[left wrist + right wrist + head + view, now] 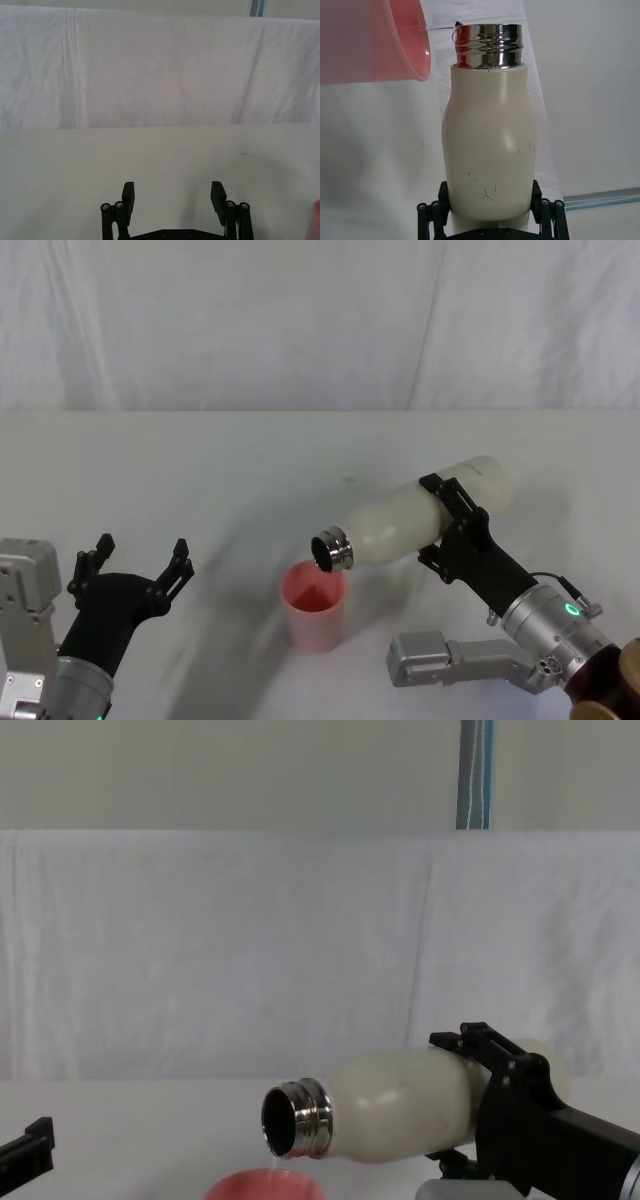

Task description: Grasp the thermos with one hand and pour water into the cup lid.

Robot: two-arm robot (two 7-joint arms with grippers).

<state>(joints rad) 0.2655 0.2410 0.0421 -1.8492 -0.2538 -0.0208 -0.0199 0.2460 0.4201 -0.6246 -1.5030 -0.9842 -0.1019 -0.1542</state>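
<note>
Head view: right gripper (447, 523) clamps the tilted thermos (420, 518) above the cup lid (314, 605); left gripper (140, 558) spread.

Matte cream thermos (490, 150) with faint scuffs and polished, ribbed steel neck; smooth translucent pink plastic cup lid (316, 605); matte white table (250, 470); creased white cloth backdrop (250, 950).

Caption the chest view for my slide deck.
Right gripper tips the thermos, trickling water into the cup lid.
</note>
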